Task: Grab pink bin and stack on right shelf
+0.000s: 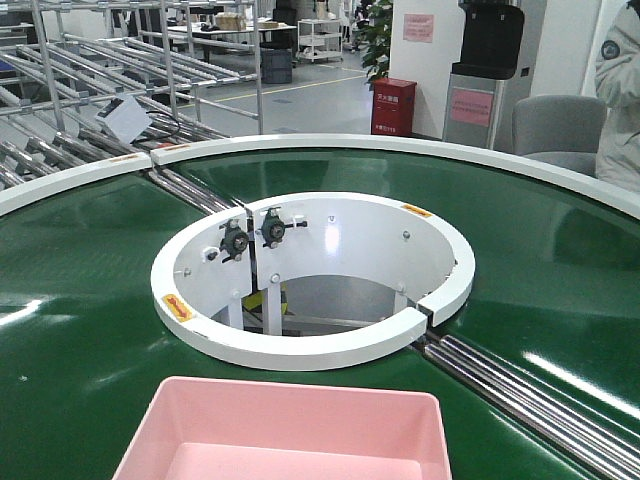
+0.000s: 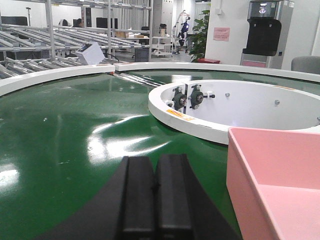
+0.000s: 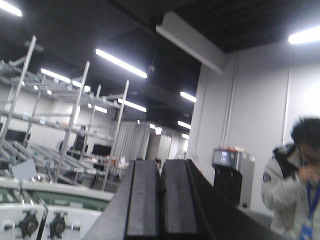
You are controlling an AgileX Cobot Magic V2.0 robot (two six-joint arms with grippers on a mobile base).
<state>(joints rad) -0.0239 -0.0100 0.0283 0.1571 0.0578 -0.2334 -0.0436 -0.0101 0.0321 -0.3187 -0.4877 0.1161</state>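
Our left fingers (image 2: 137, 190) are pressed together and empty, low over the green belt (image 2: 65, 140). The pink bin (image 2: 272, 165) stands just right of them. We judge it light, stiff, slick plastic, best gripped at its rim. Our right fingers (image 3: 142, 200), likewise closed on nothing, point upward, away from it.

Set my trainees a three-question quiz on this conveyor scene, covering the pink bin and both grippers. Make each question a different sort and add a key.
1. True or false: the left gripper is clamped on the pink bin.
2. The pink bin rests on: A) the green belt; B) a wooden table; C) a metal cart.
3. Fill in: the right gripper is ____ and holds nothing.

Key:
1. False; it is shut beside the bin, apart from it.
2. A.
3. Shut.
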